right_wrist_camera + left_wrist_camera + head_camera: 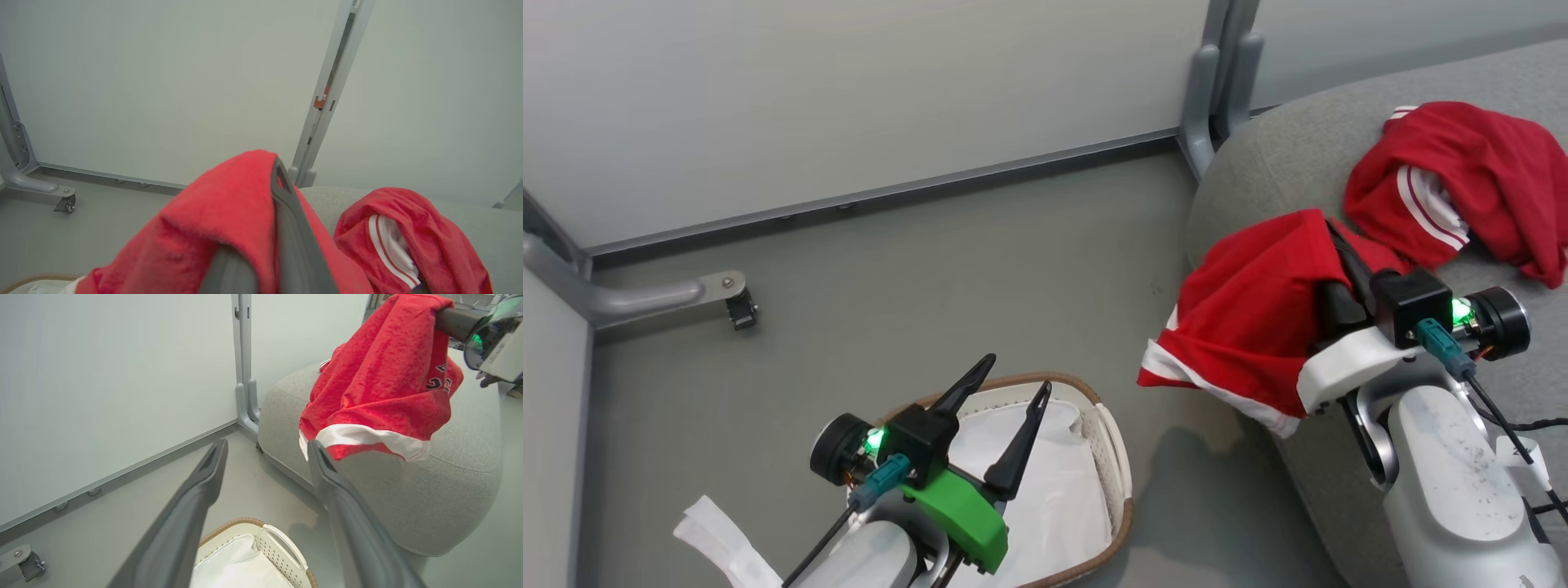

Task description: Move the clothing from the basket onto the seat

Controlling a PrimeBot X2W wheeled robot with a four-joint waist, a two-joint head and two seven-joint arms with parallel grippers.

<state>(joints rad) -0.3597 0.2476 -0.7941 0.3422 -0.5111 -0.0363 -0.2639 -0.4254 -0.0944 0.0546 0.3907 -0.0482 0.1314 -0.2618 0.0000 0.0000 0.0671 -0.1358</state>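
1. Strip (719, 539): white cloth, hanging by the left arm at the lower left.
2. Left fingers (1017, 445): standing wide apart, gripping nothing, hovering over the basket.
3. Basket (1123, 482): sitting on the floor left of the seat, holding a white sheet (1054, 490).
4. Garment 1 (1250, 310): red with a white hem, draping over the right fingers, hanging at the seat's left edge.
5. Right fingers (290, 228): pressing together, clamping garment 1.
6. Seat (1282, 155): grey, carrying garment 2.
7. Garment 2 (1478, 180): red with white stripes, lying crumpled on the seat, just beside garment 1.
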